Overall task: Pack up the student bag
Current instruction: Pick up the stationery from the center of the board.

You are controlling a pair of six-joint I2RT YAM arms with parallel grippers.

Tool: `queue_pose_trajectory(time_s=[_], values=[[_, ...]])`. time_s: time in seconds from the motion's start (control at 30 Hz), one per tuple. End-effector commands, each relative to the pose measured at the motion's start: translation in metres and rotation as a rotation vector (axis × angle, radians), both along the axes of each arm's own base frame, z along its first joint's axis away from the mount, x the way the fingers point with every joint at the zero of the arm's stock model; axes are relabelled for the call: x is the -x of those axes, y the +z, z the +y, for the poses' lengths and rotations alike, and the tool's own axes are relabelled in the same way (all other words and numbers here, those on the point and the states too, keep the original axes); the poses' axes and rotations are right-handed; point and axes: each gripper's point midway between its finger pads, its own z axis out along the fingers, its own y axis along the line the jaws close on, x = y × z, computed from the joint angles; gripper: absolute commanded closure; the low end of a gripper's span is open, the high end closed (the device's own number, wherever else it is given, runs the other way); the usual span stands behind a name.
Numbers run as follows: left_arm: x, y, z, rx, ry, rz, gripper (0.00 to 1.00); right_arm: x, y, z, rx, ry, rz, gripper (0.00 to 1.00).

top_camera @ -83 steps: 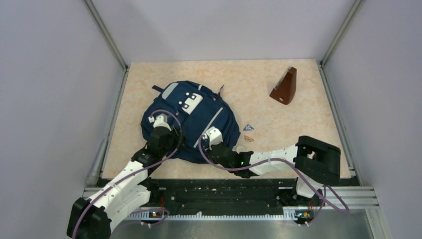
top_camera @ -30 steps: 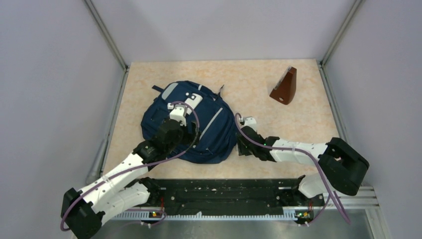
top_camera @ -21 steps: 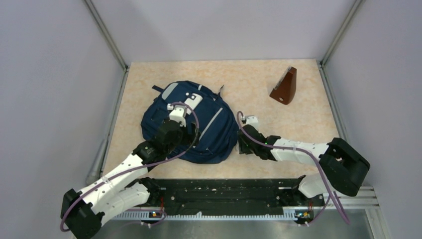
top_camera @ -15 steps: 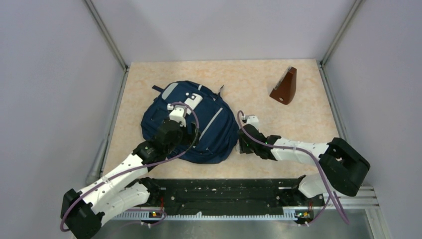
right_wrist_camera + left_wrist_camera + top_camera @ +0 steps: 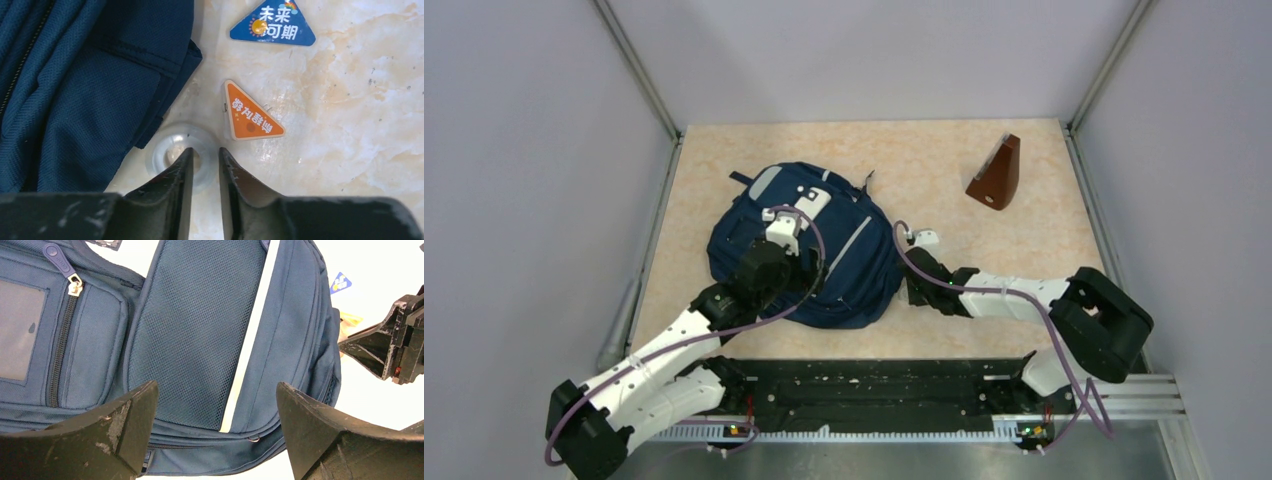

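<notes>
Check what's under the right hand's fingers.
A clear ring lies flat on the table, beside the student bag. The right hand straddles its rim. The fingers cover the ring's near part.

I work in a lab test cell: plain pale walls on aluminium posts box in my marble-patterned tabletop, and a slotted metal rail edges its near side.

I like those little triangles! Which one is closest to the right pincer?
The orange triangle, lying just beside the right pincer. The blue triangle sits farther off, beyond the orange one.
</notes>
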Motion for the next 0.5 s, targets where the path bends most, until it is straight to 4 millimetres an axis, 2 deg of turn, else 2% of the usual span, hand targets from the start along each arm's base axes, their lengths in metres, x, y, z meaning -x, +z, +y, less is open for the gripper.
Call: queue_pose_trajectory(time_s=[0.0,0.17,0.3,0.47], values=[[0.001,0.007,-0.010,0.010,-0.065,-0.029,0.08,-0.005,0.001,-0.004,0.031,-0.013,-0.001,0.81],[0.006,0.009,-0.030,0.024,-0.169,-0.030,0.08,-0.006,0.015,-0.005,0.006,-0.021,-0.025,0.94],[0.009,0.010,-0.052,0.002,-0.237,-0.034,0.09,-0.007,0.036,-0.005,-0.028,-0.023,-0.064,0.98],[0.010,0.010,-0.080,0.000,-0.285,-0.038,0.09,-0.010,0.063,-0.017,-0.047,-0.041,-0.118,0.98]])
